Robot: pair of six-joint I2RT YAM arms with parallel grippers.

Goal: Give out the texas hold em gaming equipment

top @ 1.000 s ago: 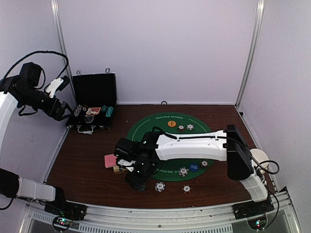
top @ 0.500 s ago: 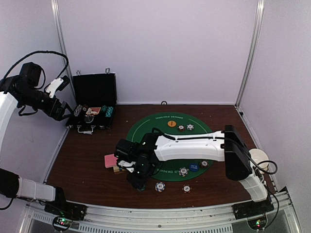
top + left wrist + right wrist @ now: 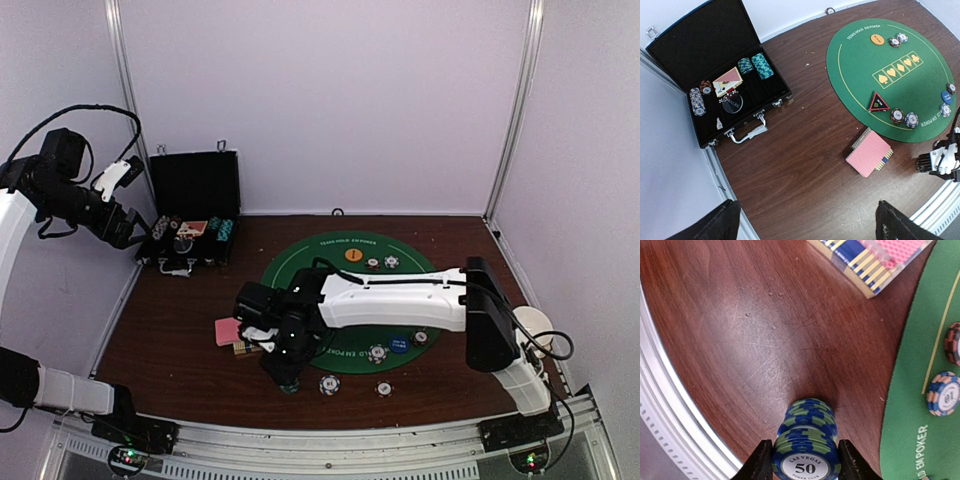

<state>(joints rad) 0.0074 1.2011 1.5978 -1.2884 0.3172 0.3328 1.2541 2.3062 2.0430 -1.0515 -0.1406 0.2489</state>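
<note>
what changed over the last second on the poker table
The right pincer narrowed onto the stack of blue-green chips standing just off the green mat, and now grips its sides; its arm barely shifted. The left pincer stayed open and raised at the left. The pink cards, the black case and everything on the mat did not move.

Dark brown wood-grain surface [image 3: 180, 340] under the right claw [image 3: 285, 378], plain white back wall [image 3: 330, 100] well beyond it, white side walls to either side, slim metal corner posts [image 3: 518, 110], ribbed aluminium rail [image 3: 330, 440] along the surface's edge near the claw, soft even light.
</note>
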